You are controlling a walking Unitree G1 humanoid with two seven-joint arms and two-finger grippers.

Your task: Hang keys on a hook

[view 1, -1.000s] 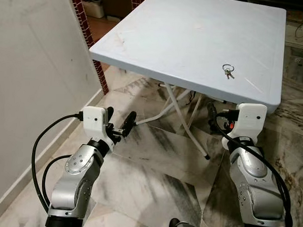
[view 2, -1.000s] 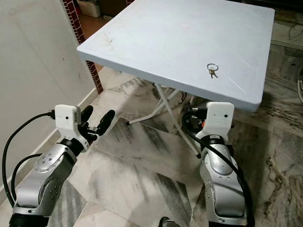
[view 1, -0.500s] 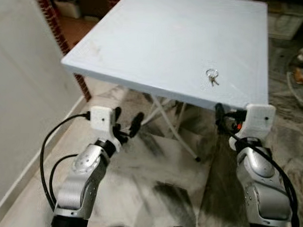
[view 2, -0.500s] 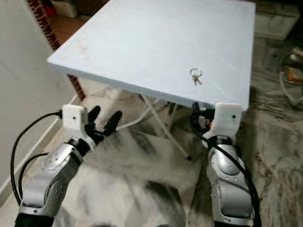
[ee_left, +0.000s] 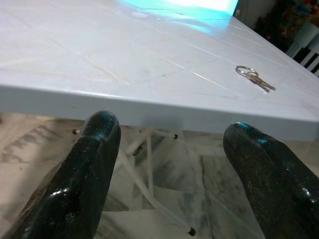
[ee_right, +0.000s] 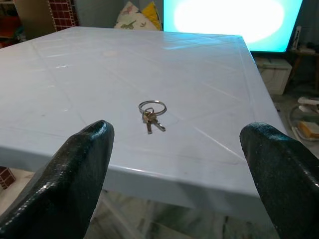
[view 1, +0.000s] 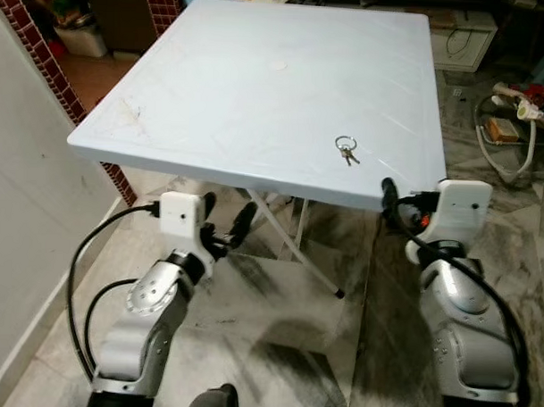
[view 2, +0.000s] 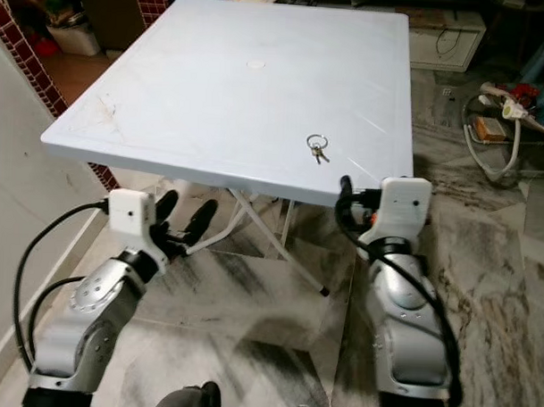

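You face a pale blue folding counter (view 1: 258,87) on a grey marble floor (view 1: 276,329), with a white wall (view 1: 20,239) on your left and a bright screen (ee_right: 234,17) beyond.

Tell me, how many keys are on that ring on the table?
2, as far as I can tell: both hang from the ring on its near side, lying on the white table toward its front right corner. The keys overlap, so a third could be hidden.

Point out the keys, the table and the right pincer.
keys (ee_right: 152,115): right wrist view, where ring meets keys.
table (view 1: 258,96): left eye view, bare top.
right pincer (ee_right: 179,169): right wrist view, midway between fingertips.
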